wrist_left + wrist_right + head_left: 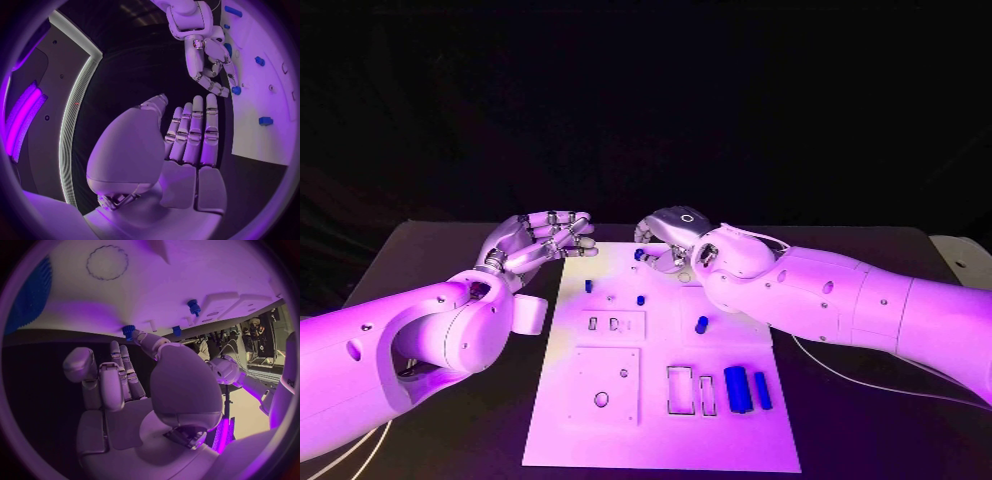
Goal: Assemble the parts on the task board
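The white task board (661, 430) lies lengthwise in the middle of the table. My right hand (672, 238) reaches over the board's far edge and has its thumb tip beside a small blue part (640, 254). The left wrist view shows that blue part (235, 90) by the thumb tip of the right hand (209, 65) at the board (262, 135) edge. It is also the blue part (129, 330) by the thumb tip of the right hand (125, 385). My left hand (538, 240) hovers off the board's far left corner, fingers straight and holding nothing (190, 142).
Small blue pegs (589, 285) (640, 298) (701, 324) stand on the board's far half. Two long blue pieces (737, 389) (763, 391) lie near the right edge beside rectangular slots (679, 390). A square plate with holes (606, 385) sits at the near left.
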Tool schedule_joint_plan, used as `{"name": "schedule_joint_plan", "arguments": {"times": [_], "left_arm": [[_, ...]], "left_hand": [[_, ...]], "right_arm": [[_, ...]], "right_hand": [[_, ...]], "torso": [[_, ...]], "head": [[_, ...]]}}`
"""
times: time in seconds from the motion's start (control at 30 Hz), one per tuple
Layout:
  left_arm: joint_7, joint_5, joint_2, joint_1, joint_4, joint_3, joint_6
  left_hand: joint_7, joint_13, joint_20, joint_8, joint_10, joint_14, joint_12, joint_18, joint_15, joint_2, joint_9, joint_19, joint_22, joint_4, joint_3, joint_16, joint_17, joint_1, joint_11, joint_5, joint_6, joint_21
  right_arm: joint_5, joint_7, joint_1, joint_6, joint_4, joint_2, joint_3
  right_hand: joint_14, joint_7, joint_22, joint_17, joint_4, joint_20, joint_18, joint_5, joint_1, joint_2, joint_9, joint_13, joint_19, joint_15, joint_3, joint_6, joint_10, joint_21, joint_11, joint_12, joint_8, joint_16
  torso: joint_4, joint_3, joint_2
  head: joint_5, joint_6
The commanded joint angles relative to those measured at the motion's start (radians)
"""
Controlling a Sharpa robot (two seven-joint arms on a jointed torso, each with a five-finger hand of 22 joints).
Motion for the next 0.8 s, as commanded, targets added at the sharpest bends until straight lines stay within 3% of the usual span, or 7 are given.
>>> {"name": "schedule_joint_plan", "arguments": {"times": [0.03,0.27,0.5,0.57,0.6,0.63,0.8], "left_arm": [[0.006,-0.002,0.0,0.002,0.001,0.001,0.016],[0.007,-0.002,-0.005,0.002,0.002,0.001,0.02],[0.008,-0.002,-0.012,0.002,0.007,0.001,0.029],[0.009,-0.002,-0.013,0.002,0.008,0.001,0.031],[0.009,-0.002,-0.014,0.002,0.008,0.001,0.031],[0.009,-0.002,-0.014,0.002,0.009,0.001,0.032],[0.008,-0.002,-0.014,0.002,0.009,0.001,0.034]], "left_hand": [[0.017,-0.001,0.001,-0.005,-0.001,0.005,-0.005,0.014,0.001,-0.005,-0.001,0.007,-0.002,0.0,0.007,-0.004,0.001,0.004,0.006,-0.005,-0.003,0.003],[0.017,-0.001,0.001,-0.006,-0.001,0.005,-0.007,0.014,0.001,-0.005,-0.001,0.008,-0.002,-0.001,0.009,-0.005,0.002,0.004,0.006,-0.006,-0.003,0.002],[0.017,-0.001,0.001,-0.006,0.0,0.005,-0.008,0.014,0.001,-0.005,-0.001,0.008,-0.002,-0.001,0.01,-0.006,0.002,0.005,0.006,-0.006,-0.003,0.002],[0.016,-0.001,0.001,-0.006,0.0,0.005,-0.008,0.014,0.001,-0.006,-0.001,0.008,-0.003,-0.002,0.01,-0.006,0.002,0.005,0.006,-0.006,-0.003,0.002],[0.016,-0.001,0.001,-0.006,0.0,0.005,-0.008,0.014,0.001,-0.006,-0.001,0.008,-0.003,-0.002,0.01,-0.006,0.002,0.005,0.006,-0.006,-0.003,0.002],[0.016,-0.001,0.001,-0.006,0.0,0.005,-0.008,0.014,0.001,-0.006,-0.001,0.008,-0.003,-0.002,0.01,-0.006,0.002,0.005,0.006,-0.006,-0.003,0.002],[0.016,-0.001,0.001,-0.006,0.0,0.005,-0.008,0.014,0.001,-0.006,-0.001,0.008,-0.003,-0.002,0.01,-0.006,0.002,0.005,0.006,-0.006,-0.003,0.002]], "right_arm": [[-0.005,-0.003,0.0,-0.015,0.027,-0.02,0.0],[0.069,-0.001,0.01,-0.039,0.152,-0.142,0.008],[0.281,-0.023,0.043,0.096,0.267,-0.308,0.022],[0.327,-0.03,0.05,0.138,0.28,-0.339,0.023],[0.341,-0.033,0.052,0.155,0.283,-0.351,0.024],[0.352,-0.036,0.053,0.17,0.285,-0.36,0.024],[0.372,-0.052,0.057,0.218,0.283,-0.389,0.025]], "right_hand": [[0.029,-0.002,0.0,0.0,-0.001,0.002,0.004,0.004,0.001,-0.002,0.002,-0.001,0.007,0.004,-0.007,0.006,0.006,0.006,-0.002,0.007,-0.002,0.001],[0.043,-0.005,0.069,0.045,0.007,-0.005,-0.008,0.013,-0.001,-0.003,0.008,0.012,0.049,-0.005,-0.012,0.024,0.094,0.05,-0.015,0.042,-0.003,0.028],[0.059,-0.032,0.186,0.116,0.024,-0.035,-0.029,0.059,-0.024,-0.052,0.017,0.103,0.11,-0.043,-0.081,-0.003,0.332,0.128,-0.063,0.177,-0.011,0.068],[0.066,-0.05,0.228,0.149,0.032,-0.054,-0.039,0.072,-0.01,-0.048,0.045,0.37,0.13,-0.058,-0.161,-0.045,0.337,0.154,-0.078,0.446,0.018,0.086],[0.073,-0.065,0.256,0.193,0.047,-0.048,-0.047,0.099,0.021,-0.01,0.078,0.838,0.141,-0.031,-0.207,-0.088,0.292,0.17,-0.079,0.907,0.061,0.107],[0.074,-0.038,0.261,0.201,0.058,-0.051,-0.045,0.085,-0.001,-0.025,0.08,0.889,0.144,-0.047,-0.224,-0.092,0.298,0.173,-0.068,0.954,0.065,0.11],[0.085,-0.023,0.305,0.265,0.103,-0.032,-0.051,0.091,0.021,-0.005,0.116,1.288,0.162,-0.031,-0.291,-0.145,0.405,0.196,-0.05,1.344,0.137,0.135]], "torso": [[-0.0014,0.0009,0.0],[-0.0043,0.0013,-0.001],[-0.0168,0.003,-0.005],[-0.019,0.0041,-0.006],[-0.0198,0.0048,-0.006],[-0.0208,0.0056,-0.006],[-0.02,0.0065,-0.004]], "head": [[-0.002,0.001],[-0.008,0.009],[-0.012,0.017],[-0.016,0.018],[-0.016,0.018],[-0.016,0.018],[-0.017,0.017]]}}
